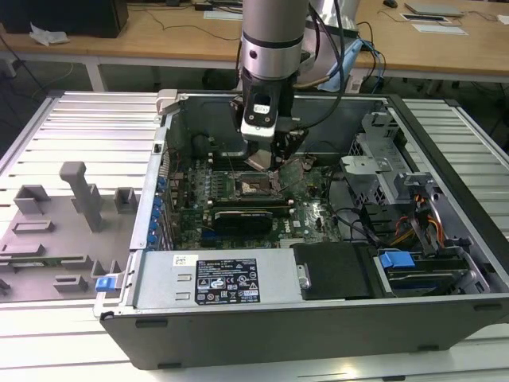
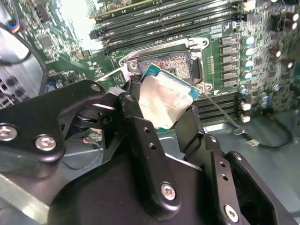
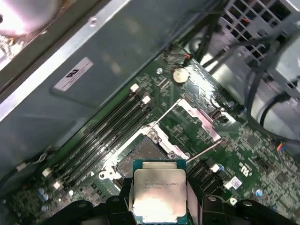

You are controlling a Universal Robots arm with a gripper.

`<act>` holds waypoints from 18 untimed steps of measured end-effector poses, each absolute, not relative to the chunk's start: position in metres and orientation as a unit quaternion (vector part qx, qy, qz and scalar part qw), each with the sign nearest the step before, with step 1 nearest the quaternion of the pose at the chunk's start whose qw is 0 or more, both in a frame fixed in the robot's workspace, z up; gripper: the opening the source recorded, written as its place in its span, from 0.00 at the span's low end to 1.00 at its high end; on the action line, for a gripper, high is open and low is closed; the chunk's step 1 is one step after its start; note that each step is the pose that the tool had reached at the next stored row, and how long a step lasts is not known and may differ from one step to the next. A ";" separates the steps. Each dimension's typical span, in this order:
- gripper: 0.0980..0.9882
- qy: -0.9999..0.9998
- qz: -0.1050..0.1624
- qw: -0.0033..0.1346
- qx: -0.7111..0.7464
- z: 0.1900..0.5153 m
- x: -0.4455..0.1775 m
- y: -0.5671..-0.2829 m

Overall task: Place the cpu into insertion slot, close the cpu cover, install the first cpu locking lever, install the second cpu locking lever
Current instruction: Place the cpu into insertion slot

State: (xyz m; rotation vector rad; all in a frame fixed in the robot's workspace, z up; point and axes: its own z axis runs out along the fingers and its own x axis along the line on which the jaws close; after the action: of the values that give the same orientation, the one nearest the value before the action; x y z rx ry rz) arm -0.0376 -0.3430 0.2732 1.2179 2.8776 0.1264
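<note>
Second wrist view: claw (image 2: pixel 161 107) grips cpu (image 2: pixel 168 97)

One gripper (image 2: pixel 161 112) has two black fingers (image 2: pixel 140 136), and one cpu (image 3: pixel 158 194) is clamped between them. One insertion slot (image 3: pixel 140 157) lies just past the fingertips, with one cpu cover (image 3: pixel 199 119) swung open beyond it. Two thin locking levers (image 3: pixel 204 151) stand near that slot. Farther from the gripper run what look like four long memory slots (image 3: pixel 105 129), though they blur together. One round coin cell (image 3: pixel 179 75) sits well beyond. One open computer case (image 1: pixel 318 334) surrounds the gripper.
</note>
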 end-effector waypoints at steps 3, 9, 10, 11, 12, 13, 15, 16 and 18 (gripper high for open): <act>0.50 0.904 0.040 0.009 0.425 0.273 -0.038 -0.343; 0.50 0.879 0.040 0.011 0.476 0.273 -0.038 -0.343; 0.50 0.875 0.039 0.011 0.483 0.273 -0.038 -0.343; 0.50 0.868 0.039 0.012 0.495 0.272 -0.038 -0.343; 0.50 0.864 0.039 0.012 0.502 0.272 -0.038 -0.343; 0.50 0.860 0.039 0.012 0.509 0.272 -0.038 -0.343; 0.50 0.849 0.039 0.013 0.527 0.272 -0.038 -0.343; 0.50 0.842 0.039 0.014 0.538 0.272 -0.038 -0.343; 0.50 0.833 0.038 0.014 0.552 0.271 -0.038 -0.343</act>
State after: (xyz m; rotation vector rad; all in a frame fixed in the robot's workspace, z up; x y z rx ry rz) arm -0.0376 -0.3430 0.2710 1.7196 2.5918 0.1194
